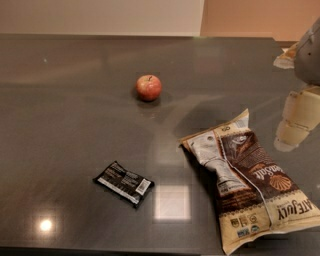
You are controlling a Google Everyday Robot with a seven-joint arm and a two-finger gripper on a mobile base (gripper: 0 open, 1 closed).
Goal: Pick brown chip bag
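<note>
1. Brown chip bag (252,182) lies flat, front right on the dark table (75,125).
2. Gripper (295,124) hangs just right of it; it is fully open.
3. Black wrapped bar (124,183) left; red apple (149,87) behind.

Likely a kitchen or break room: dark glossy counter (65,115) against a pale wall (100,15), snacks on it (apple (149,87), bar (124,183), chip bag (250,180)), gripper (296,124) at far right above the counter.

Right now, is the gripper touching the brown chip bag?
No, the gripper hangs at the right edge of the view, apart from the brown chip bag, with a strip of dark table showing between them.
</note>
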